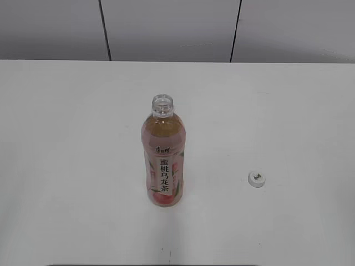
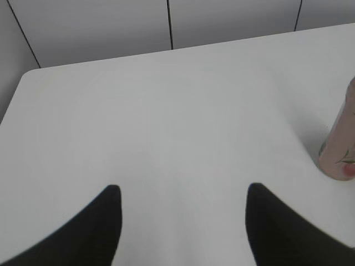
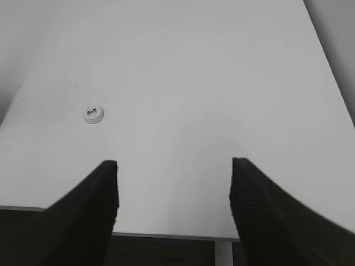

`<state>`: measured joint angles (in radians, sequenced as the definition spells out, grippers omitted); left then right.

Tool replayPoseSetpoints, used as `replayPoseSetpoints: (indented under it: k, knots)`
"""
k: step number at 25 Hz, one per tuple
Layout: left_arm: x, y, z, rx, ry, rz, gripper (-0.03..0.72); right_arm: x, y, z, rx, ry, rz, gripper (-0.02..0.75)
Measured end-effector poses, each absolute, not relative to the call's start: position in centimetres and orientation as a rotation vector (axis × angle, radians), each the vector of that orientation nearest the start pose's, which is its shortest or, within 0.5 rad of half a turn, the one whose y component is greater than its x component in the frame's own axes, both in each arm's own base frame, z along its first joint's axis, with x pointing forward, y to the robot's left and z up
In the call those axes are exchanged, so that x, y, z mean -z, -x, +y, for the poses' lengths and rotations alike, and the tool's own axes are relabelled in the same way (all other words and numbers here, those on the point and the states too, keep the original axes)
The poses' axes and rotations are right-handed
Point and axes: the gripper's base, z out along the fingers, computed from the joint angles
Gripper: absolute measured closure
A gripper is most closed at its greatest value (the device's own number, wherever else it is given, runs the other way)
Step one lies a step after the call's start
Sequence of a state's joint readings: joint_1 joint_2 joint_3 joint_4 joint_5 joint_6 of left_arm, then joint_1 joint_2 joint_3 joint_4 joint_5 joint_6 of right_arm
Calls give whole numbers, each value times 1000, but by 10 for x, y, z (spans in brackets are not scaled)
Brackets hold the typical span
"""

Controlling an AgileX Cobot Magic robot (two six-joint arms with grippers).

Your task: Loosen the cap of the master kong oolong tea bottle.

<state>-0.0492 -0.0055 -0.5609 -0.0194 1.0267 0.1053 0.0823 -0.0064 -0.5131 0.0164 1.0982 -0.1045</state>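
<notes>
A plain white table (image 1: 72, 166) fills most of the exterior view, matte and faintly scuffed, its far edge running straight across the upper part of the frame. Behind it stands a pale grey wall (image 1: 166, 27) split by thin dark vertical seams. A dark strip shows along the very bottom edge of the frame, at the near side of the table.

The master kong oolong tea bottle (image 1: 164, 158) stands upright at the centre of the frame, its mouth open and bare — the threaded clear neck shows with nothing on it. Pale amber tea fills it to the shoulder. Its label is pink and white with a peach pictured near the bottom, and a white vertical band carries black Chinese characters reading 蜜桃乌龙茶; a small brand mark sits above them, too small to read.

The cap (image 1: 257, 179) lies flat on the table to the lower right of the bottle, well apart from it, white with a small dark mark on top. In the right wrist view it sits in the left half of the frame.

The left gripper (image 2: 183, 197) hangs released over bare table, jaws spread, the bottle's base at the right edge of its view. The right gripper (image 3: 173, 169) is likewise spread wide — grasping nothing.
</notes>
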Motion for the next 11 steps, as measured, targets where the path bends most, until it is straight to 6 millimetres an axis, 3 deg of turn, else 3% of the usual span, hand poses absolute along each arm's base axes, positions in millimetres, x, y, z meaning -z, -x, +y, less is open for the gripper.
replayPoseSetpoints:
  k: [11]
  knots:
    - [-297, 12, -1, -14, -151, 1938, 263, -278, 9, 1, -6, 194, 2052, 256]
